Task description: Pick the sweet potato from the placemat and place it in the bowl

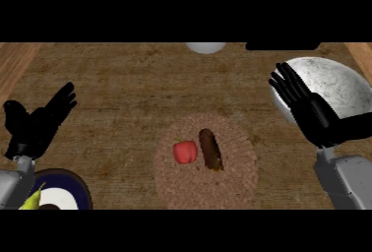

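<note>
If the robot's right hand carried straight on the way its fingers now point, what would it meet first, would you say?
Probably nothing nearby: the open black right hand points up and slightly left, in front of the speckled white bowl. Beyond its fingertips lies bare wooden counter; height is unclear.

Setting: a kitchen or dining spot in a home. Evidence: wooden counter top [131, 88] with visible grain; woven round placemat [207, 187] at centre carrying food, a red pepper [185, 151] beside a brown sweet potato [210, 148]; speckled white bowl [330, 86] far right; dark-rimmed plate [69, 189] near left.
</note>
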